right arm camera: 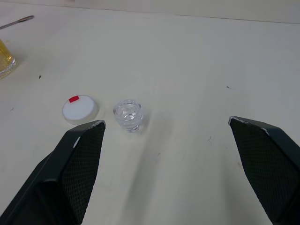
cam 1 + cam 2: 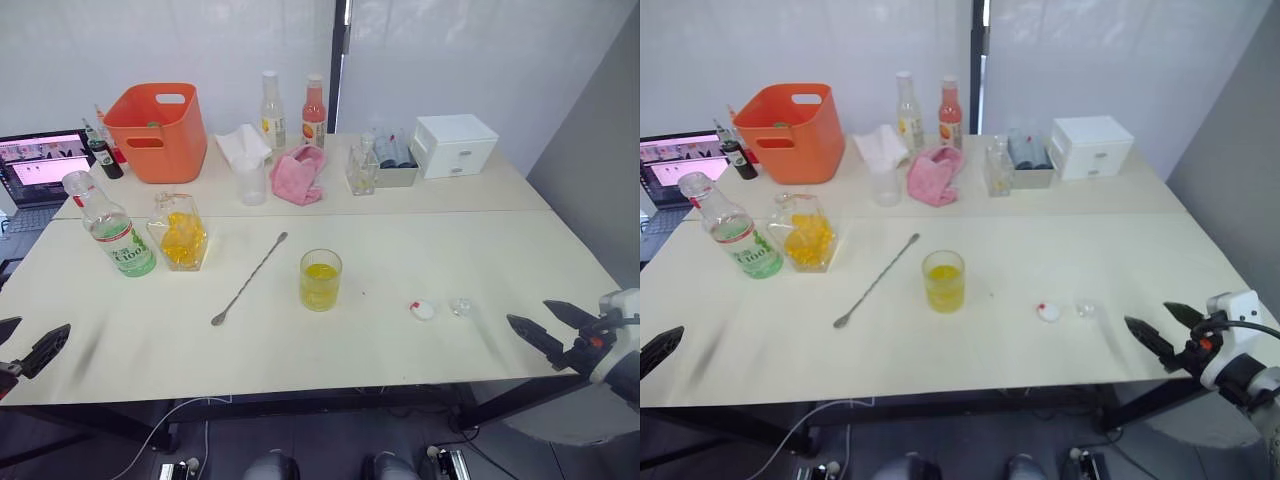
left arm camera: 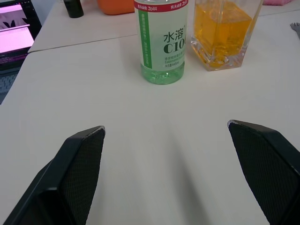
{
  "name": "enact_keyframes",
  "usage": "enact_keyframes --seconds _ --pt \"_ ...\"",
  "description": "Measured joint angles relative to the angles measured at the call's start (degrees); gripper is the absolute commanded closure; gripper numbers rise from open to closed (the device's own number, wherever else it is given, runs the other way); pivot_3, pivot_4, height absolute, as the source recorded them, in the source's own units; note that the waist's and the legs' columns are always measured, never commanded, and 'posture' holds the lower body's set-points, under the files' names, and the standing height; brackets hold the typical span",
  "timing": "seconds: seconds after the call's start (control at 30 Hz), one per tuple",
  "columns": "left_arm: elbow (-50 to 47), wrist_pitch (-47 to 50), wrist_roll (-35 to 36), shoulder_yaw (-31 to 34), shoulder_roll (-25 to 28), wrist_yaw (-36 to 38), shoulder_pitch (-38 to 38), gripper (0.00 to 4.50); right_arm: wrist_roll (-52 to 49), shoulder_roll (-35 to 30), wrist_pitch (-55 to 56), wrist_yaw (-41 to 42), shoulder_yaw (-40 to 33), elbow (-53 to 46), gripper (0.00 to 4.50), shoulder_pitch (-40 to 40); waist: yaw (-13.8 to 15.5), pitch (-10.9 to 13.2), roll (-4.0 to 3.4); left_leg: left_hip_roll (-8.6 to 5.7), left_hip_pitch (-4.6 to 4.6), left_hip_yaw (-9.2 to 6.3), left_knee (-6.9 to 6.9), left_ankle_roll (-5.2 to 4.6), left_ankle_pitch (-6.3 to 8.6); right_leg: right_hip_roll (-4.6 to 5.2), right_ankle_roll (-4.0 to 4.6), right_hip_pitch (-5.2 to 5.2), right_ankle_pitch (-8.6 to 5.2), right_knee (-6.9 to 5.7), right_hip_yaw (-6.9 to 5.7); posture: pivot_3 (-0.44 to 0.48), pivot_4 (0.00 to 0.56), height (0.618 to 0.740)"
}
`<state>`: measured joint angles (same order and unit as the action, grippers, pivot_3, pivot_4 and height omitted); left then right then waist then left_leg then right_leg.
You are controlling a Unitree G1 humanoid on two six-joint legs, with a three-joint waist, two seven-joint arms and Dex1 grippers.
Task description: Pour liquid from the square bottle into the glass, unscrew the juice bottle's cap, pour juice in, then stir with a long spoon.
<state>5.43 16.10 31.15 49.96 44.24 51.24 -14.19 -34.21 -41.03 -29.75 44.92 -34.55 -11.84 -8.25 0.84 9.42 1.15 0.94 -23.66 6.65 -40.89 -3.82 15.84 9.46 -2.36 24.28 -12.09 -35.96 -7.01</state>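
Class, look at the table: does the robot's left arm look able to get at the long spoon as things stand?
Probably yes. The left gripper is open at the table's near left edge, and the long spoon lies flat with bare table between them. The juice bottle and square bottle stand farther back, off that path.

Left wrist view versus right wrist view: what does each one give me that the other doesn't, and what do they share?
Only the left wrist view: the clear round plastic juice bottle with the green label and, beside it, the squat square glass decanter of orange-yellow liquid, plus a laptop screen at the table's edge.

Only the right wrist view: the small white screw cap with a red mark, lying off its bottle, next to a small clear glass stopper.

Both: the pale tabletop, an end of the long silver spoon, and an open, empty gripper.
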Motion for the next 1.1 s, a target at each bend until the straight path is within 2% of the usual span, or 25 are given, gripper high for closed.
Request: enact_keyframes --seconds 0.17,0.33,0.6,0.73,0.87,1.1 --pt "-0.16 -0.73 0.37 -1.32 0.00 0.24 0.29 0.06 -0.13 0.18 0.17 -0.63 0.08 -0.08 0.00 0.12 -0.04 0.00 0.00 0.01 0.00 0.00 0.01 -0.01 0.00 -0.01 0.00 -0.01 0.00 0.00 0.00 0.000 0.150 0.713" --pt "-4.64 1.67 0.60 -4.49 -0.98 -1.27 0.58 0.06 -0.97 0.62 -0.20 -1.33 2.87 -2.65 0.00 3.42 -0.17 -0.01 -0.01 0.01 0.02 0.00 0.02 -0.01 -0.01 -0.03 0.00 0.00 0.00 -0.02 0.02 0.000 0.150 0.713" --pt "-24.20 16.96 4.47 -13.08 -4.14 -12.84 1.80 0.06 -8.09 -2.34 -7.57 2.80 13.10 -6.37 0.00 17.79 0.03 0.00 -0.02 0.00 0.03 -0.04 0.00 -0.31 -0.18 0.00 0.00 -0.04 0.01 0.00 0.04 0.000 0.150 0.713" --pt "-30.63 28.55 7.32 -21.11 -2.92 -19.77 9.90 0.06 -11.25 -4.99 -11.14 10.28 21.58 -6.89 0.00 25.87 0.27 0.00 -0.02 -0.03 0.03 -0.07 -0.02 -0.33 -0.19 -0.01 0.00 -0.09 0.02 -0.02 0.00 0.000 0.150 0.713" --pt "-31.64 39.05 7.23 -29.57 -2.87 -26.91 19.98 0.06 -12.04 -6.85 -12.17 17.08 27.04 -6.28 0.00 30.46 0.37 -0.01 0.01 -0.07 -0.04 -0.06 -0.01 -0.34 -0.20 -0.06 -0.02 -0.07 0.03 0.03 -0.01 0.000 0.150 0.713" --pt "-28.76 47.84 3.73 -40.58 -1.59 -31.40 32.09 0.06 -12.12 -6.46 -12.47 21.07 29.94 -5.67 0.00 34.37 0.15 0.00 0.03 -0.07 -0.06 -0.04 -0.02 -0.28 -0.25 -0.13 -0.03 -0.09 0.03 0.04 -0.04 0.000 0.150 0.713"
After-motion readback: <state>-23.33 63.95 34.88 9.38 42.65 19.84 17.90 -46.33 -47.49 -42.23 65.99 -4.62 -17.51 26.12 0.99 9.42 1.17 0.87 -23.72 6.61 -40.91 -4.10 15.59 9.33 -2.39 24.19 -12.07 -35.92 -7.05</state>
